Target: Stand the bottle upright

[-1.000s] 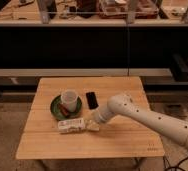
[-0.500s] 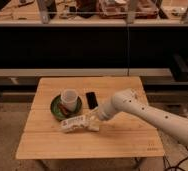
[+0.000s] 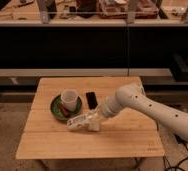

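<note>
Camera view: the bottle (image 3: 80, 121) lies near the middle of the table (image 3: 47, 145), a little toward its front edge, just in front of the green plate (image 3: 58, 111) that carries the white cup (image 3: 69, 97). Its long axis runs roughly left to right along the table, with the right end raised somewhat, so it is tilted rather than flat or upright. The gripper (image 3: 94, 121) sits at that right end, reaching in from the table's right side on the white arm (image 3: 152, 107). The jaws are closed on the bottle. A dark phone-like slab (image 3: 91, 99) lies behind, toward the back edge. Standing the bottle likely means swinging the gripped end up over the left end.
</note>
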`<action>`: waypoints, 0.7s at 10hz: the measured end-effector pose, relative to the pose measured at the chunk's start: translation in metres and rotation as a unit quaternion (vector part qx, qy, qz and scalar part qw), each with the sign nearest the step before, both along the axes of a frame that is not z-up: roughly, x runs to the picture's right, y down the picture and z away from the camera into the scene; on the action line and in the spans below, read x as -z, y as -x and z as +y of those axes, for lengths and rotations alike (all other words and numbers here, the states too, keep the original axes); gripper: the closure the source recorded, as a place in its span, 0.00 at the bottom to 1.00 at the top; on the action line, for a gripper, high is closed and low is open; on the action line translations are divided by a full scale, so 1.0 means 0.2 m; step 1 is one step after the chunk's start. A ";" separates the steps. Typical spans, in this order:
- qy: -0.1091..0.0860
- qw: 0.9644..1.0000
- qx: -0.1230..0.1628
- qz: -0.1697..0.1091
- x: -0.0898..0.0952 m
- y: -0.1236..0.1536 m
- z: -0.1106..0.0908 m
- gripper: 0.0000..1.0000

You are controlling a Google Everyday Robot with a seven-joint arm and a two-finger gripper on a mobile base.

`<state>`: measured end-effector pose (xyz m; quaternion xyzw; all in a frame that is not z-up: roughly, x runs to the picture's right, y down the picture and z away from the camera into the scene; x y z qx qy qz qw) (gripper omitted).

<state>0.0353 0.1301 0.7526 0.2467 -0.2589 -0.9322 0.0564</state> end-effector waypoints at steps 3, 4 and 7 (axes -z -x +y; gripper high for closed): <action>-0.010 0.999 0.038 0.015 0.09 -0.07 -0.06 0.66; -0.012 0.999 0.049 0.018 0.11 -0.08 -0.08 0.66; -0.020 0.994 0.102 0.023 0.19 -0.06 -0.13 0.66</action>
